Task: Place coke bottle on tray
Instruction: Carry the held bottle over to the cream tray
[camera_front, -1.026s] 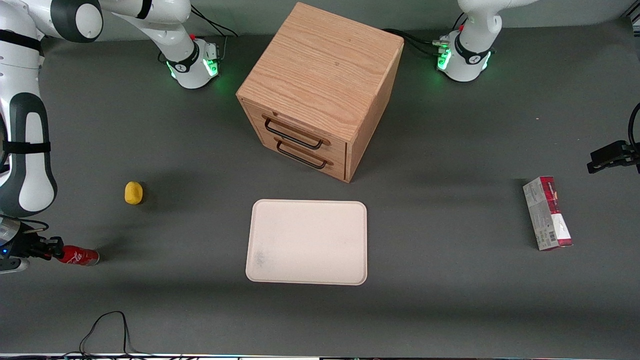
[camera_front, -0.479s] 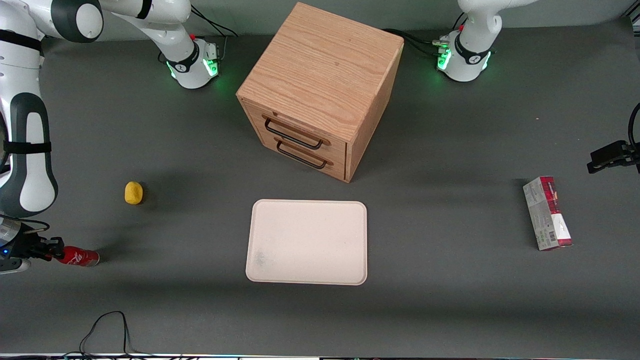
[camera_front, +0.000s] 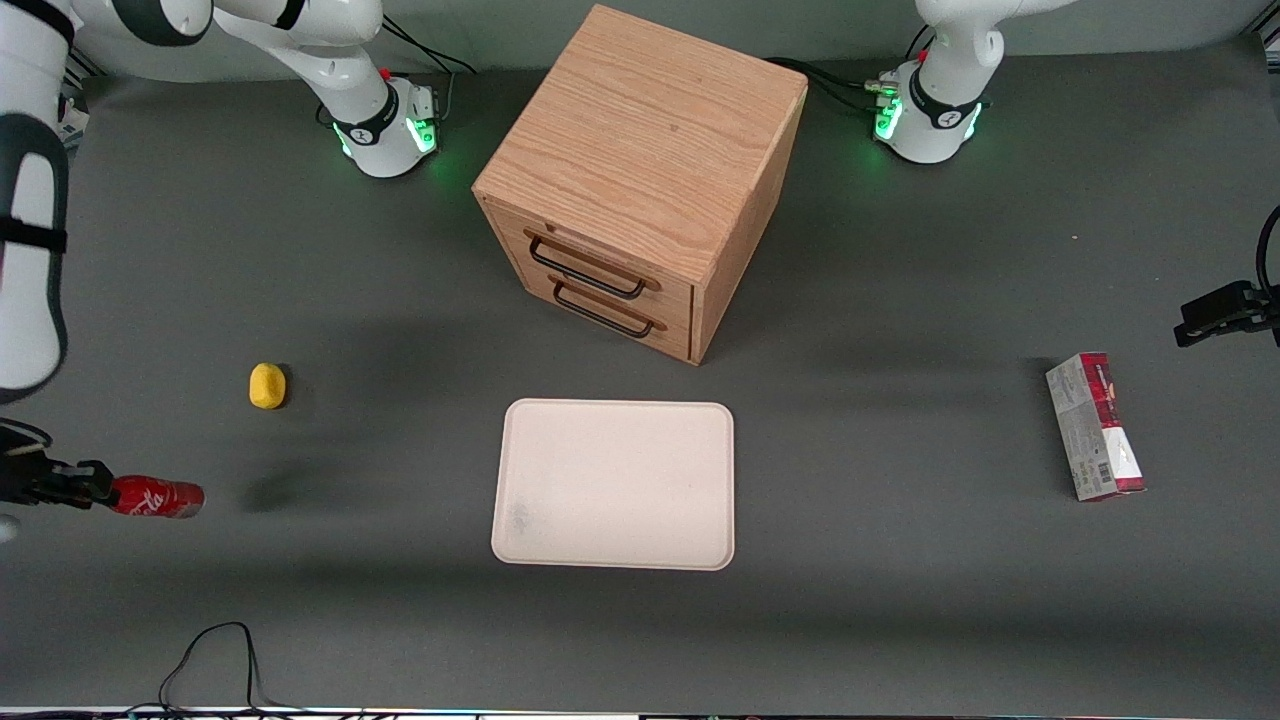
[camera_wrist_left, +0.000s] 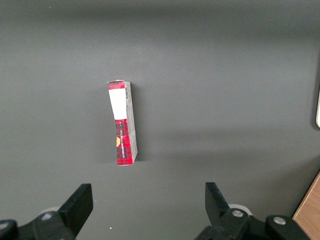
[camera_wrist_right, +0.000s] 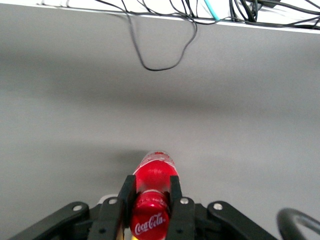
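Note:
The coke bottle (camera_front: 158, 498) is a small glossy red bottle with white script, held upright at the working arm's end of the table. My gripper (camera_front: 98, 491) is shut on its neck just under the red cap, and the bottle hangs well above the mat with its shadow apart from it. In the right wrist view the black fingers (camera_wrist_right: 126, 192) clamp both sides of the bottle (camera_wrist_right: 155, 172) near the cap. The cream-white tray (camera_front: 614, 484) lies flat and bare in front of the wooden cabinet, well away toward the table's middle.
A wooden two-drawer cabinet (camera_front: 640, 180) stands farther from the camera than the tray. A yellow lemon-like object (camera_front: 267, 386) lies near the bottle. A red-and-grey carton (camera_front: 1094, 426) lies toward the parked arm's end, also in the left wrist view (camera_wrist_left: 122, 122). A black cable (camera_front: 210, 650) loops near the front edge.
My gripper has lifted the bottle off the mat; it has risen and its shadow has separated from it. The arm above has swung upward and outward.

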